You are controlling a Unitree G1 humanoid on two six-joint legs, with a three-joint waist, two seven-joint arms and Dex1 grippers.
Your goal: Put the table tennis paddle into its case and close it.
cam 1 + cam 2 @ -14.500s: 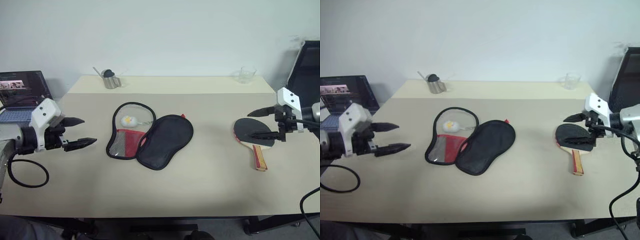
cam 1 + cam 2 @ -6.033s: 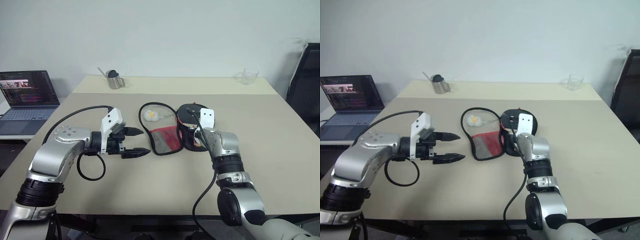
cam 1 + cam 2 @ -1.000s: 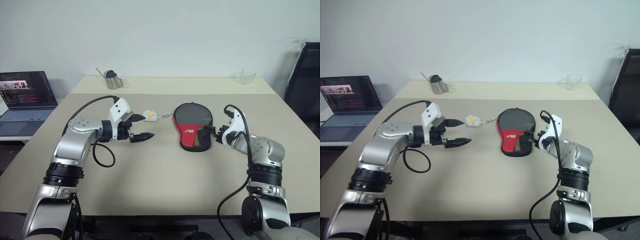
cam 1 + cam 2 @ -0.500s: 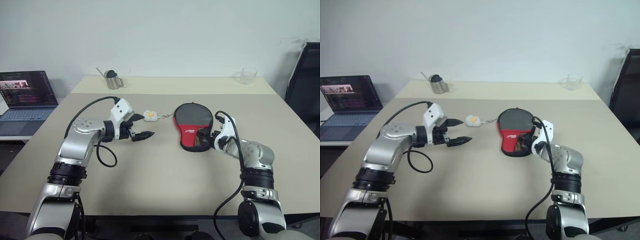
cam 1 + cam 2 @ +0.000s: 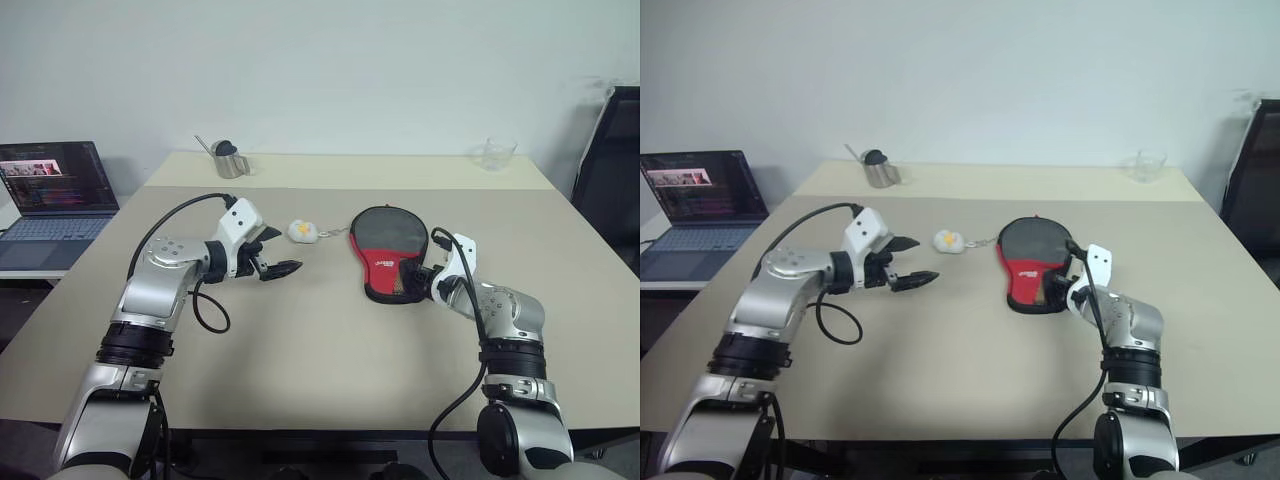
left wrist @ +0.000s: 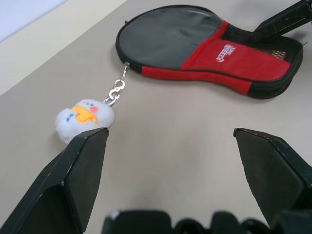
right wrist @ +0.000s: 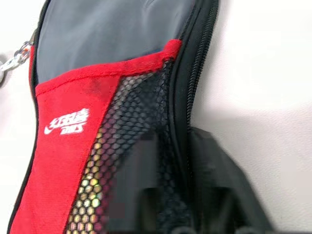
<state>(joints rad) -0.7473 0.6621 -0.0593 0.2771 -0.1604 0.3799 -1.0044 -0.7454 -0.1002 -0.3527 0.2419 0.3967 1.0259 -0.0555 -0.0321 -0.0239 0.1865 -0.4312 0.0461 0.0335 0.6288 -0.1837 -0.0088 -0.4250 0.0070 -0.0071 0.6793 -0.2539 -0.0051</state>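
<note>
The case (image 5: 386, 250) lies flat on the table, black at its round end and red with mesh toward me, its flap folded over. The table tennis paddle is hidden; a tan shade shows through the mesh (image 7: 105, 161). My right gripper (image 5: 421, 278) is shut on the case's near right edge, one finger over the mesh and one outside the zipper (image 7: 195, 63). A white-yellow charm (image 5: 301, 231) hangs on a chain off the case's left side. My left gripper (image 5: 283, 252) is open, low over the table just on the near side of the charm (image 6: 85, 117), touching nothing.
An open laptop (image 5: 55, 190) sits beyond the table's left edge. At the back stand a metal pitcher (image 5: 227, 160) on the left and a clear glass (image 5: 493, 152) on the right. A black chair (image 5: 610, 170) is at the far right.
My right gripper has sunk a good way and closed on the case's near right edge, where it stood open before. The left gripper has moved well toward the charm, still open.
</note>
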